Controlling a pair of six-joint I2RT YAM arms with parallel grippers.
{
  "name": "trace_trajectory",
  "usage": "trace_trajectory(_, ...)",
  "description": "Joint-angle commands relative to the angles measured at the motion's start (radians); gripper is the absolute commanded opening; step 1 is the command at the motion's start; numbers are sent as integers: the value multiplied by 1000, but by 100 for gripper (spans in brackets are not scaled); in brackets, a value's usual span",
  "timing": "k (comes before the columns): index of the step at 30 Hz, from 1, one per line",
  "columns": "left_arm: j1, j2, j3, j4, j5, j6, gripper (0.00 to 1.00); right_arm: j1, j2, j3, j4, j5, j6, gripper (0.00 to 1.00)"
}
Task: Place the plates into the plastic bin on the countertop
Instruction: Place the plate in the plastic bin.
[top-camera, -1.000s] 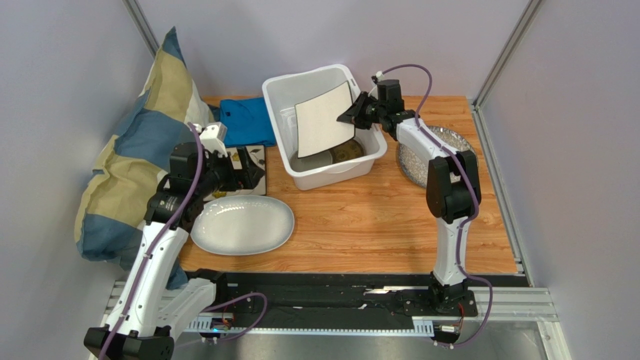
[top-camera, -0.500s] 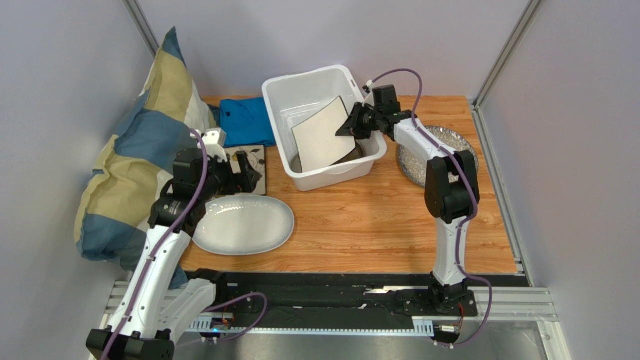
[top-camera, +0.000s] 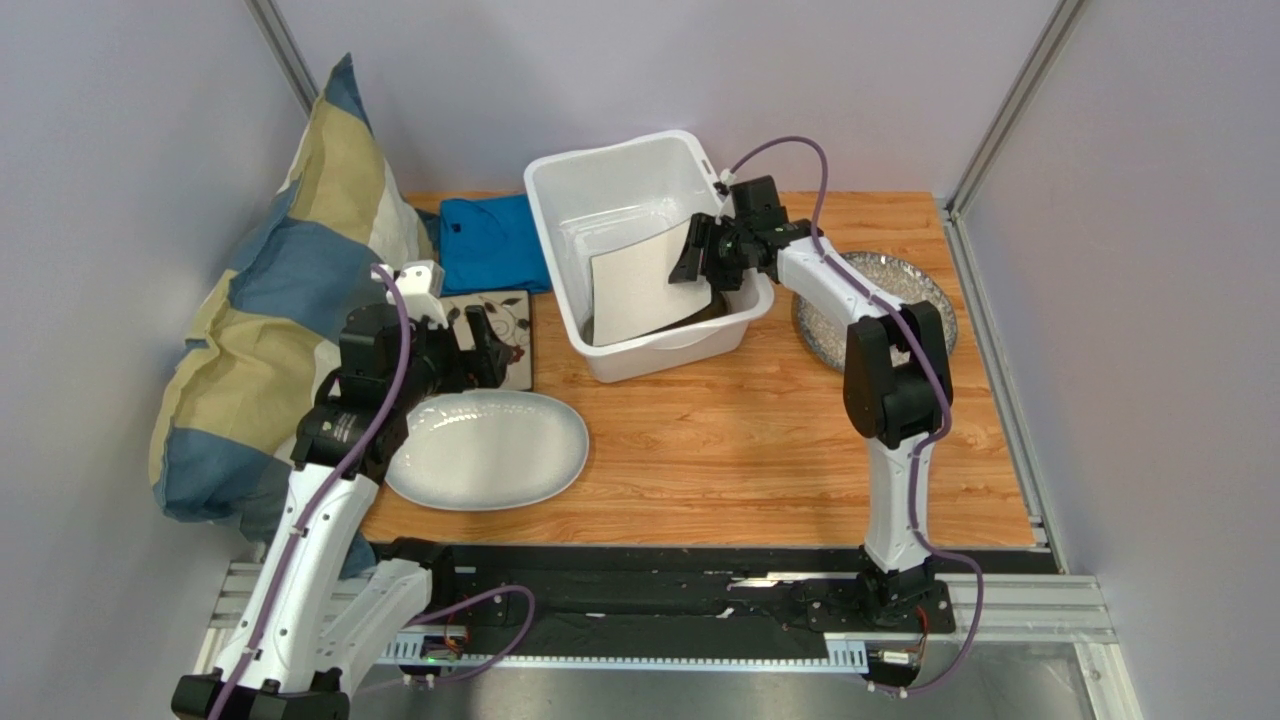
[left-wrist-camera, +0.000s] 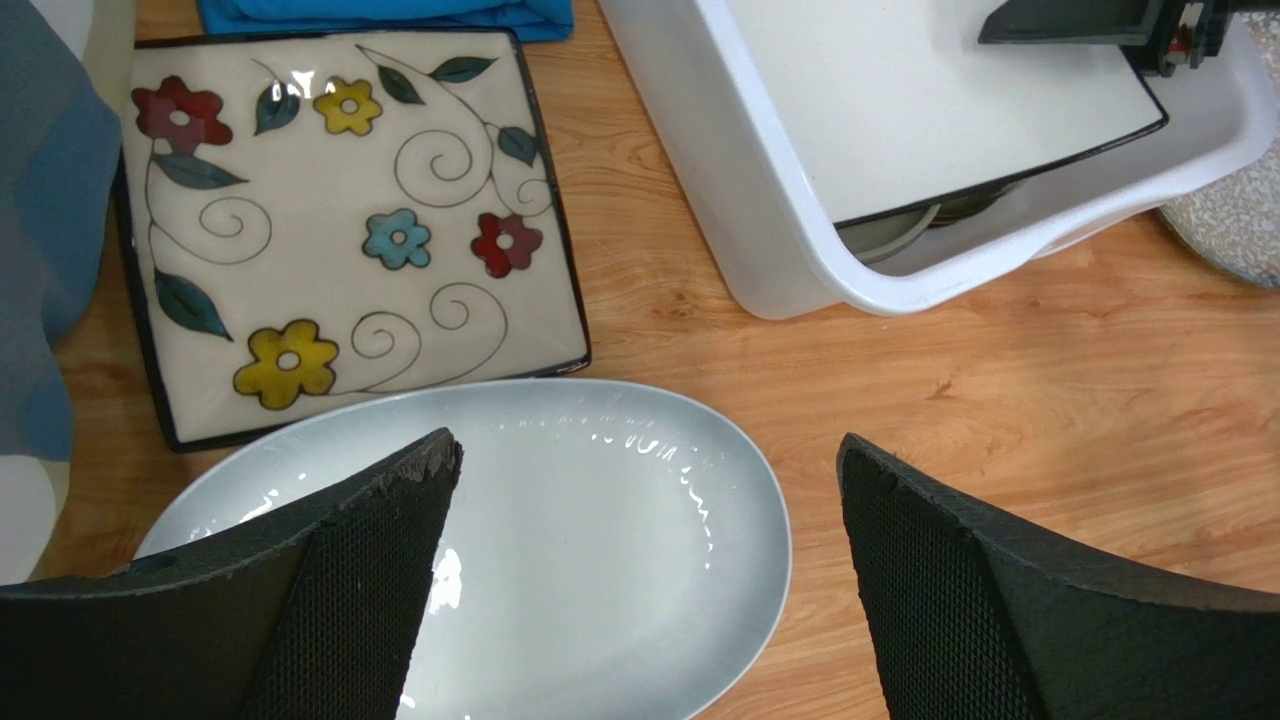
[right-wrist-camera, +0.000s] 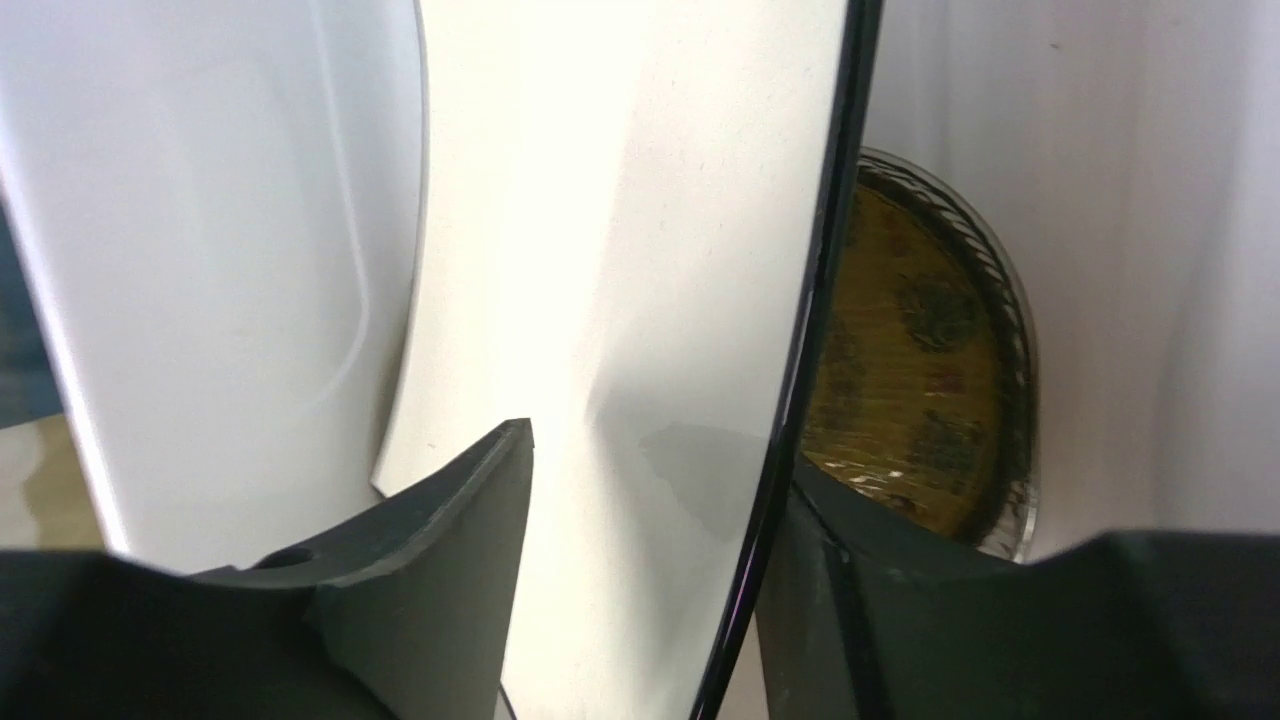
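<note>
In the top view, the right arm rises from its base, bends at the elbow and reaches toward 11 o'clock. The right gripper (top-camera: 706, 249) sits over the 3 o'clock rim of the plastic bin (top-camera: 601, 159), at 12 o'clock on the countertop (top-camera: 751, 435). It is letting go of the white square plate (top-camera: 643, 279), which tilts inside the bin. The grey-speckled plate (top-camera: 917, 285) lies at 2 o'clock and the blue cloth (top-camera: 489, 240) at 11. The left arm leans toward 1 o'clock, and the left gripper (top-camera: 481, 342) hovers between the floral plate (top-camera: 516, 321) and the oval platter (top-camera: 489, 450) at 8 o'clock. In the left wrist view, the left gripper (left-wrist-camera: 646, 446) has its jaws spread wide and holds nothing. It hangs over the oval platter (left-wrist-camera: 601, 510), with the floral plate (left-wrist-camera: 346, 225) at 11 o'clock and the plastic bin (left-wrist-camera: 902, 293) at 1. In the right wrist view, the right gripper (right-wrist-camera: 654, 480) has its fingers (right-wrist-camera: 436, 585) opening around the edge of the white square plate (right-wrist-camera: 646, 270). The plate stands steeply against the bin wall (right-wrist-camera: 226, 225), over a patterned round dish (right-wrist-camera: 917, 375) at 3 o'clock.
</note>
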Motion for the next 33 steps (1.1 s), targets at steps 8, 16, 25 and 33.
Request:
trace_trajectory(8, 7, -20, -13, 12, 3, 20, 100, 14, -80, 26, -109, 152, -98, 88)
trace_trajectory(16, 7, -23, -13, 9, 5, 22, 100, 15, -191, 11, -153, 227, -135, 93)
trace_trajectory(25, 7, -25, -18, 9, -7, 25, 100, 22, -353, 7, -142, 212, -130, 93)
trace_trajectory(33, 7, -34, -25, 4, -36, 31, 100, 64, -612, -179, -48, 141, -83, 93)
